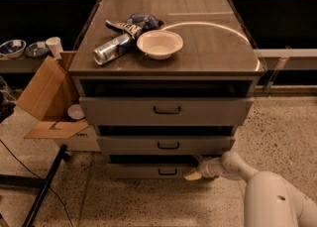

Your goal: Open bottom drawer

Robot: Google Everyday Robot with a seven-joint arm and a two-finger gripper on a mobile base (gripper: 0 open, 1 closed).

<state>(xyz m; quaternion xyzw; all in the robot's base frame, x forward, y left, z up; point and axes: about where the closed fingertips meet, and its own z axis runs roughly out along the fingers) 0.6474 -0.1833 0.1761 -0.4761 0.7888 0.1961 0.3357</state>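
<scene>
Grey btm drawer (133, 171), black bar handle (167, 171), jaws at right edge
</scene>
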